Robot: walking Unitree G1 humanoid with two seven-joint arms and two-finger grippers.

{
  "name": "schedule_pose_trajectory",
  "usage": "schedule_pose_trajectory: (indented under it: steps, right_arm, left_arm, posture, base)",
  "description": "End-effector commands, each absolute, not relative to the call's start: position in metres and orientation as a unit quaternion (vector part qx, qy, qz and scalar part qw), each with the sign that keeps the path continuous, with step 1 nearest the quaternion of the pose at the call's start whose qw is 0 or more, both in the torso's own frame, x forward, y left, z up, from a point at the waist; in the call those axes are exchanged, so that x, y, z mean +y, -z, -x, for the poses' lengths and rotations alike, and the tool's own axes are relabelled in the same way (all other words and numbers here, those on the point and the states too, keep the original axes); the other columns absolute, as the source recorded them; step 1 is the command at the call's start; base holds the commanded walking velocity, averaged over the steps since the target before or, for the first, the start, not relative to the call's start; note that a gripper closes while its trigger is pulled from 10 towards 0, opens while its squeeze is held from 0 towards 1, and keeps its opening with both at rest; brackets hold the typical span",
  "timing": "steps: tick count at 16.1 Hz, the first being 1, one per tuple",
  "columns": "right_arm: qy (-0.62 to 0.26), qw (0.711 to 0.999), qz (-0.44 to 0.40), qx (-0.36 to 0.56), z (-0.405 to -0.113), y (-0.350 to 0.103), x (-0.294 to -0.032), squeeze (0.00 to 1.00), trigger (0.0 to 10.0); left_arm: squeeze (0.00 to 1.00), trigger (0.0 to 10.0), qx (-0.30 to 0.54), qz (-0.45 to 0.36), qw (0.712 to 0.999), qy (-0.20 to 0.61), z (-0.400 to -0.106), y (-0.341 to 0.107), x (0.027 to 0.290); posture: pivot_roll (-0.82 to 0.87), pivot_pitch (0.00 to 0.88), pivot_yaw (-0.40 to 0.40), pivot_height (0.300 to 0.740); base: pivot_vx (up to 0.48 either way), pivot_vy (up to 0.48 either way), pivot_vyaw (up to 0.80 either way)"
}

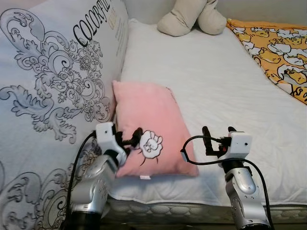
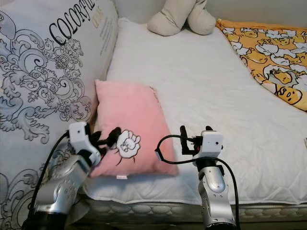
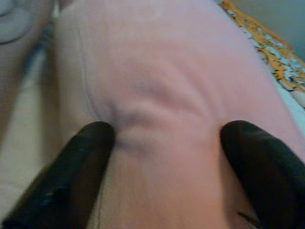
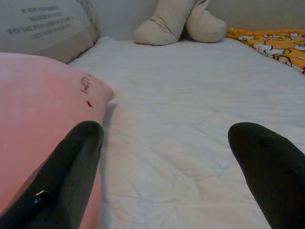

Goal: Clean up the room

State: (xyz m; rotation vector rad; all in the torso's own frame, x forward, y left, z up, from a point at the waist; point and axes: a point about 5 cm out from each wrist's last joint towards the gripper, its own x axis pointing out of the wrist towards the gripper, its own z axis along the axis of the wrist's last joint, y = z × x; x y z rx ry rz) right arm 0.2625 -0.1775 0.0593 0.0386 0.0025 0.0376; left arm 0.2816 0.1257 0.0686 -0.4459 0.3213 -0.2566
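A pink pillow [image 1: 146, 120] with a white cartoon patch [image 1: 151, 143] lies on the white bed [image 1: 206, 72], near its front edge and beside a big grey patterned cushion [image 1: 53, 72]. My left gripper [image 1: 130, 138] is at the pillow's near left corner. In the left wrist view its fingers [image 3: 90, 143] are spread, and the pink fabric [image 3: 162, 86] between them is wrinkled where they press in. My right gripper [image 1: 218, 130] hovers open over bare sheet just right of the pillow, with nothing between its fingers [image 4: 81, 143].
A beige plush toy [image 1: 192, 17] sits at the far end of the bed. A yellow cartoon-print blanket [image 1: 276, 48] covers the far right side. The mattress edge [image 1: 192, 206] runs just in front of both arms.
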Motion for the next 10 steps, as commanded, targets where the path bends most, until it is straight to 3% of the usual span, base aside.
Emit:
schedule_pose_trajectory:
  steps: [1,10]
  right_arm:
    - [-0.021,1.0,-0.015,0.0,-0.264,-0.062,-0.178,0.0,10.0]
    - [-0.005,1.0,-0.021,-0.005,-0.273,-0.067,-0.181,0.0,10.0]
  left_arm:
    - [0.0,0.0,0.176,0.232,0.945,0.148,-0.28,-0.064,0.117]
    - [0.0,0.0,0.242,0.266,0.92,0.154,-0.282,-0.051,0.114]
  posture:
    - [-0.04,0.0,-0.003,0.727]
    - [-0.03,0.0,-0.007,0.727]
  base:
    - [0.0,0.0,0.0]
    - [0.0,0.0,0.0]
